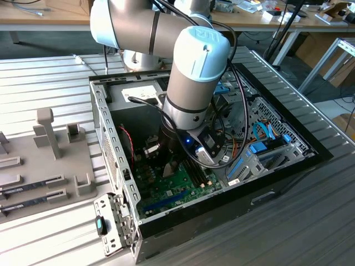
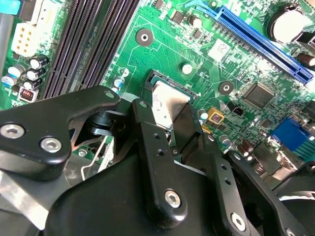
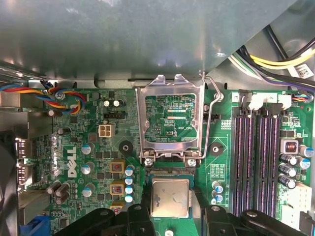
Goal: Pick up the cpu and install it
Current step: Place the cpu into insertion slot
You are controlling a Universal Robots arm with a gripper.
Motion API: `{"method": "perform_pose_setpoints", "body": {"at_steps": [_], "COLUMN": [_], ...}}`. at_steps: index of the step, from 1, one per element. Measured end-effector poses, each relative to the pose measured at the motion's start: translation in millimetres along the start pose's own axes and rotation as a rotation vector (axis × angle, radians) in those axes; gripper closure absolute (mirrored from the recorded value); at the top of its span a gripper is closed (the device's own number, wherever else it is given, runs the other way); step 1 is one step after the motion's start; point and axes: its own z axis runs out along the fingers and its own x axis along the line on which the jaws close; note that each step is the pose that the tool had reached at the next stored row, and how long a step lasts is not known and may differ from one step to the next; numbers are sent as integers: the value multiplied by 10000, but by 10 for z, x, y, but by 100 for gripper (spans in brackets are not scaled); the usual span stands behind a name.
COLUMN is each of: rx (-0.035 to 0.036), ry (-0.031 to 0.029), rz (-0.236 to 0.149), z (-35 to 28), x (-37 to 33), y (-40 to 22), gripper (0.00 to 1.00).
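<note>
Exterior view, starting at about 9 o'clock from the case: a grey fixture tray with two memory sticks lying in its slots, well apart from the action. My guess is they're parked there so nothing gets in the arm's way.

Next is the open PC case, lying on its side with the panel off, which is what lets the arm come straight down onto the motherboard. At roughly 3 o'clock from the arm is the drive cage with blue cables near it.

Closer in, the first wrist view shows coloured fan wires, then the socket's load plate flipped open with its wire lever swung back, then the purple memory slots. With the plate folded back, the socket is exposed.

The cpu sits right at that socket, silver top facing up. The gripper is part open, with a finger on each of two opposite edges of the chip. It looks pinched between them rather than loose. Holding it by the edges makes sense to me, since it keeps the chip flat and leaves the top and underside untouched.

I honestly can't tell whether the chip is fully seated or hanging just above the socket. The second wrist view makes it look slightly tilted, but that could just be the angle.
</note>
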Motion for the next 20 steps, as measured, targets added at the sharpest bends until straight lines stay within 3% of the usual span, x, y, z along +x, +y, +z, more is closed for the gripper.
{"method": "perform_pose_setpoints", "body": {"at_steps": [5, 20], "rx": [-121, -123], "ry": [-1, 5], "rz": [26, 130], "z": [1, 3], "x": [0, 0], "y": [0, -13], "gripper": [58, 58]}}
